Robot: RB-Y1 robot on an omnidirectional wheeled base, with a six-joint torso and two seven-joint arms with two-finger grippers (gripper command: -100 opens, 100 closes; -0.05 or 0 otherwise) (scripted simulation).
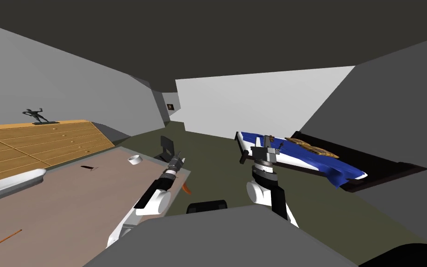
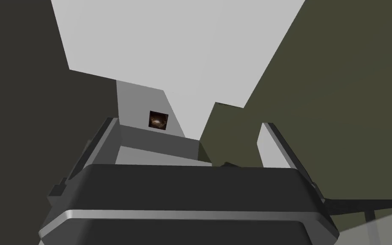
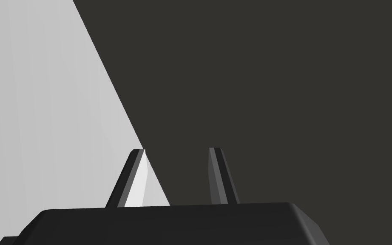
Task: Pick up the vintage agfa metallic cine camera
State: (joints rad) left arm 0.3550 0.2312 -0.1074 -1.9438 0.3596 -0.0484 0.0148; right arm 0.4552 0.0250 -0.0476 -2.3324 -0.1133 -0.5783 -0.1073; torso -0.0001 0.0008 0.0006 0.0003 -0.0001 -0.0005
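Left jaws near white bowl (image 1: 135,160), table (image 1: 69,199)

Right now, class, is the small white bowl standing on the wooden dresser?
No: the white bowl stands on the pinkish table, while the dresser bears a dark figurine.

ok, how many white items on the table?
2: a small white bowl near the table's far edge, and a long white dish at its left edge by the wooden dresser. My left arm may hide more.
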